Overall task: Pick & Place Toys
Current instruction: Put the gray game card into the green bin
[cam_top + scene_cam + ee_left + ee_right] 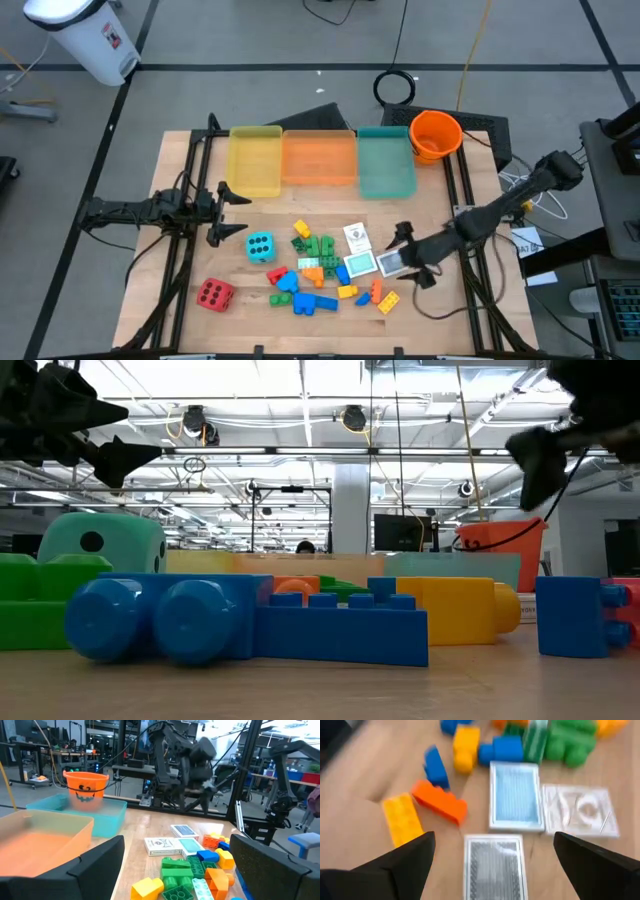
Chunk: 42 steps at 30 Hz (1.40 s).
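My right gripper (408, 256) is open low over the table's right part. Its fingers stand on either side of a grey card pack (493, 865) that lies flat on the table, without touching it. Two more card packs (515, 795) (580, 812) lie flat just beyond it. Many multicoloured bricks (318, 272) lie scattered mid-table. A cyan die (260, 246) and a red die (214, 294) sit on the table to the left of the bricks. My left gripper (228, 212) is open and empty, held above the table just left of the cyan die.
Yellow (256, 160), orange (320, 158) and teal (386, 162) trays stand side by side along the table's far edge. An orange bucket (435, 135) stands at the far right corner. Bare wood lies between the trays and the toys.
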Each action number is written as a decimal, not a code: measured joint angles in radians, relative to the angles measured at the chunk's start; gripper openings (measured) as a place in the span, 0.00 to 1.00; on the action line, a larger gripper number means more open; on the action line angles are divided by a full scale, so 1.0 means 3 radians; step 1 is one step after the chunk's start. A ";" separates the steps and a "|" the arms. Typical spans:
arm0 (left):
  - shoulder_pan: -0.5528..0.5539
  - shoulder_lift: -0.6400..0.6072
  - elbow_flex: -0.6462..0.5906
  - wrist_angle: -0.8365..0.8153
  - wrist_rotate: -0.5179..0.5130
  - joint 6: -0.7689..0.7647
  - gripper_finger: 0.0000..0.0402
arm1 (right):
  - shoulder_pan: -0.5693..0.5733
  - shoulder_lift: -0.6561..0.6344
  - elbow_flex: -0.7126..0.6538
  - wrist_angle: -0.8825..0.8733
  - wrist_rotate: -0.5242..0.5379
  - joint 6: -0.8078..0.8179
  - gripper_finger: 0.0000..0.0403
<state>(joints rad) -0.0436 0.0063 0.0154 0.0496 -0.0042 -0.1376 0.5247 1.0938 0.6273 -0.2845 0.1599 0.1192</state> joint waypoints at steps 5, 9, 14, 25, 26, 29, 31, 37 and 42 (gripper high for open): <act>0.0000 0.0000 0.0000 -0.0002 0.0003 0.0000 0.91 | -0.0026 0.0541 0.0005 -0.0049 0.0076 -0.0092 0.94; 0.0000 0.0000 0.0000 -0.0001 0.0008 -0.0001 0.91 | -0.0055 0.0850 0.0005 -0.0042 0.0070 -0.0089 0.94; 0.0000 0.0000 0.0000 -0.0001 0.0010 -0.0001 0.91 | -0.0158 0.1067 0.0023 -0.0035 -0.0096 -0.0089 0.94; 0.0000 0.0000 0.0000 -0.0002 0.0009 0.0000 0.91 | -0.0377 0.0870 0.0004 -0.0170 -0.0270 0.0174 0.81; 0.0000 0.0000 0.0000 -0.0002 0.0008 -0.0001 0.91 | -0.0399 0.0819 0.0003 -0.0183 -0.0263 0.0179 0.77; 0.0000 0.0000 0.0000 -0.0001 0.0009 -0.0001 0.91 | -0.0451 0.0689 0.0003 -0.0153 -0.0275 0.0193 0.66; 0.0000 0.0000 0.0000 -0.0001 0.0010 -0.0001 0.91 | -0.0481 0.0590 0.0003 -0.0149 -0.0278 0.0289 0.62; 0.0000 0.0000 0.0000 0.0018 0.0008 -0.0001 0.91 | -0.0524 0.0257 0.0006 -0.0086 -0.0273 0.0345 0.56; 0.0000 0.0000 0.0000 0.0018 0.0009 0.0000 0.91 | -0.0707 -0.0048 0.0011 0.0145 0.0420 0.0333 0.53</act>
<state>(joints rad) -0.0436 0.0063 0.0154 0.0551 -0.0015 -0.1375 0.3125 1.0793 0.6306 -0.2411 0.2860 0.2191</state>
